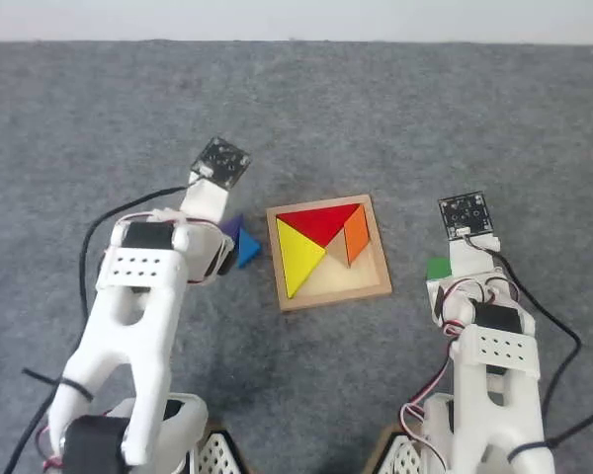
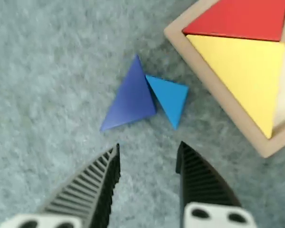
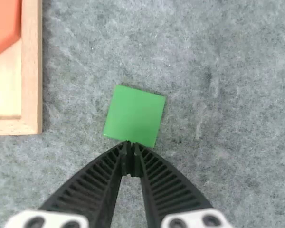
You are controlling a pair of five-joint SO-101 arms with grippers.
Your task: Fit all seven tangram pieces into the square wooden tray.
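Note:
The square wooden tray [image 1: 383,286] lies mid-table and holds a red triangle [image 1: 319,222], a yellow triangle [image 1: 297,255] and an orange piece [image 1: 357,235]. A dark blue triangle [image 2: 129,97] and a light blue triangle [image 2: 170,98] lie touching on the carpet just left of the tray [image 2: 213,88]. My left gripper [image 2: 147,159] hovers over them, open and holding nothing. A green square [image 3: 135,115] rests on the carpet right of the tray [image 3: 31,71]. My right gripper [image 3: 129,149] is shut with nothing in it, its tips at the square's near edge.
Grey carpet covers the table. The left arm [image 1: 143,306] and right arm [image 1: 489,355] rise from the front edge, with black cables trailing beside each.

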